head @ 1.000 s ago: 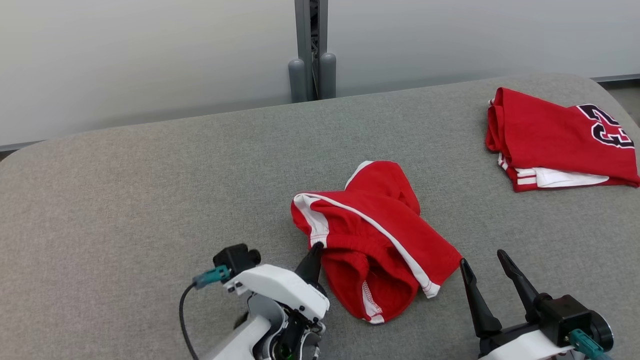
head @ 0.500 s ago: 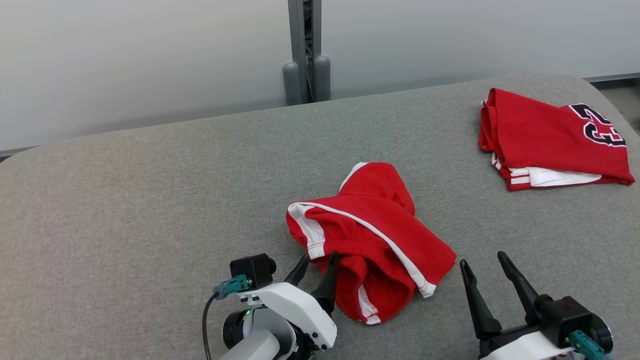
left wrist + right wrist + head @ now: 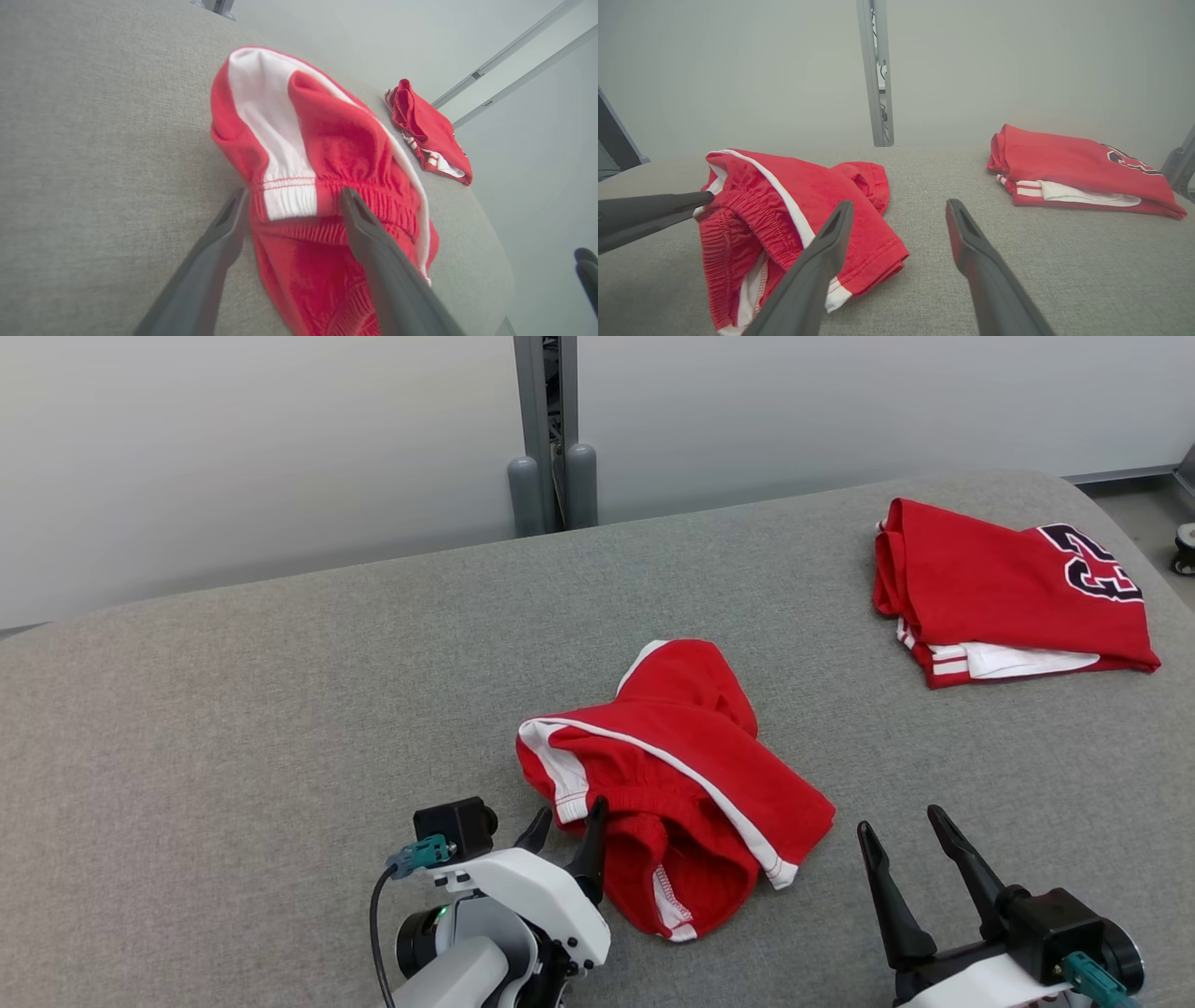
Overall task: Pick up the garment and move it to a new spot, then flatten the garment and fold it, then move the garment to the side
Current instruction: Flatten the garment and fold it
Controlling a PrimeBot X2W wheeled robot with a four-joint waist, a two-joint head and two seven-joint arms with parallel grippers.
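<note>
Crumpled red shorts point(image 3: 691, 775) lie on the table point(image 3: 233, 709). The left claw point(image 3: 569, 814) gapes wide astride the waistband point(image 3: 289, 198), holding nothing. The right claw point(image 3: 901, 826) stands wide nearby. Closing might pinch just one layer, leaving the shorts bunched.

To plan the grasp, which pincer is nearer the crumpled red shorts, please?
Left. The left pincer sits open at the waistband of the shorts; the right pincer stands apart beyond their hem.
</note>
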